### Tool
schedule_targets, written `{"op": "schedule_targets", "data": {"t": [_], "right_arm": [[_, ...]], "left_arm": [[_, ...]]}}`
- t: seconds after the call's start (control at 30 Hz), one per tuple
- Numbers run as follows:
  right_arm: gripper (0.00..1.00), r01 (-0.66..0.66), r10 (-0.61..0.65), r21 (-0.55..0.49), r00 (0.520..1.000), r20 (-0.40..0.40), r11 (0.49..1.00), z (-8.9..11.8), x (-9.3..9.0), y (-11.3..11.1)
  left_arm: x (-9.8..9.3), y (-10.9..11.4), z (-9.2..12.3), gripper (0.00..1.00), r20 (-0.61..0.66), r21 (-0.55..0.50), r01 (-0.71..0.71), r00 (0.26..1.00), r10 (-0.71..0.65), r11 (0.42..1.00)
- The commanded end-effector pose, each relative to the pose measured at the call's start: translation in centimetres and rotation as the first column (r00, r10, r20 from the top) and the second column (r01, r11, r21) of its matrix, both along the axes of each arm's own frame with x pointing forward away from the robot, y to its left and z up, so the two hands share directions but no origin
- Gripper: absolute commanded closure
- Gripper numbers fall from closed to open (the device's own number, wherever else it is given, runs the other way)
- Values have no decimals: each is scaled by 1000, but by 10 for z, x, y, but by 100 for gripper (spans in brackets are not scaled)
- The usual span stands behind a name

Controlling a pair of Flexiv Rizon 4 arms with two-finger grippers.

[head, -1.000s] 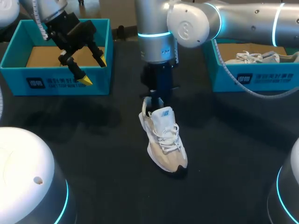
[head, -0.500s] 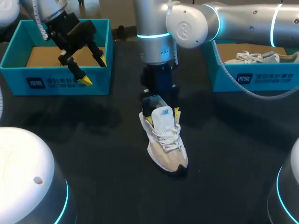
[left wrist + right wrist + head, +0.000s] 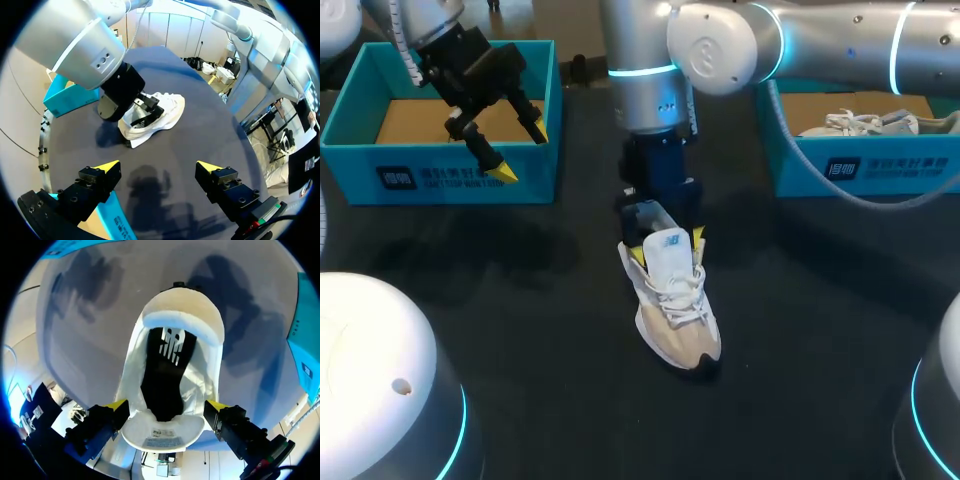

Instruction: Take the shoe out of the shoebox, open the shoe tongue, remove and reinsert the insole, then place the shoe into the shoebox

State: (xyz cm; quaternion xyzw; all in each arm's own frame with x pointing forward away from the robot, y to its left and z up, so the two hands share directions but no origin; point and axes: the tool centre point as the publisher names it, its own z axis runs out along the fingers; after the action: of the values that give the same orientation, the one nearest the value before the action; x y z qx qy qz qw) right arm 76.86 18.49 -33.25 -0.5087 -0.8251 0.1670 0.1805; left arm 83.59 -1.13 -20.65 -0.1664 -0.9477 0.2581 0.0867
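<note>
A white and beige sneaker [image 3: 677, 312] stands on the dark table at the middle, toe toward the near edge. My right gripper [image 3: 668, 247] hangs over its heel end, open, its yellow tips on either side of the raised tongue [image 3: 670, 255]. From the right wrist, the tongue [image 3: 162, 429] lies between the spread fingers of the right gripper [image 3: 166, 407], with the black insole [image 3: 167, 365] showing inside the shoe's mouth. My left gripper [image 3: 520, 152] is open and holds nothing, above the front wall of the empty teal shoebox [image 3: 350, 110]. The left wrist view shows the left gripper [image 3: 157, 167] and the sneaker [image 3: 167, 112] ahead of it.
A second teal shoebox [image 3: 865, 172] at the right rear holds another pale shoe [image 3: 865, 123]. The right arm's column [image 3: 650, 90] stands just behind the sneaker. Dark table surface [image 3: 550, 330] lies open around the shoe.
The right gripper's fingers, close together at the tongue a second ago, have spread wide to either side of it. The left arm has stayed still.
</note>
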Motion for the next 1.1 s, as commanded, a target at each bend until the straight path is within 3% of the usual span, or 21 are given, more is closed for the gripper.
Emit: {"op": "schedule_targets", "data": {"t": [0.03, 0.33, 0.73, 1.0, 1.03, 1.07, 1.1], "right_arm": [[0, 8, -8, 4, 1000, 3, 1000, 5, -5, 0], [0, 48, -48, -18, 998, 27, 999, 21, -14, 1], [0, 126, -118, -88, 989, 91, 988, 59, -35, -4], [0, 165, -159, -76, 985, 74, 983, 58, -54, -13], [12, 170, -164, -73, 984, 74, 983, 57, -57, -14], [55, 175, -170, -69, 983, 74, 982, 56, -59, -14], [62, 178, -174, -68, 982, 72, 982, 54, -60, -14]], "left_arm": [[-1, 1, 0, 0, 2, 2, 0, 1000, 0, 1000], [-1, 1, 0, 0, 2, 2, 0, 1000, 0, 1000], [-1, 1, 0, 0, 2, 2, 0, 1000, 0, 1000], [-1, 1, 0, 0, 2, 2, 0, 1000, 0, 1000], [-1, 1, 0, 0, 2, 2, 0, 1000, 0, 1000], [-1, 1, 0, 0, 2, 2, 0, 1000, 0, 1000], [-1, 1, 0, 0, 2, 2, 0, 1000, 0, 1000]]}}
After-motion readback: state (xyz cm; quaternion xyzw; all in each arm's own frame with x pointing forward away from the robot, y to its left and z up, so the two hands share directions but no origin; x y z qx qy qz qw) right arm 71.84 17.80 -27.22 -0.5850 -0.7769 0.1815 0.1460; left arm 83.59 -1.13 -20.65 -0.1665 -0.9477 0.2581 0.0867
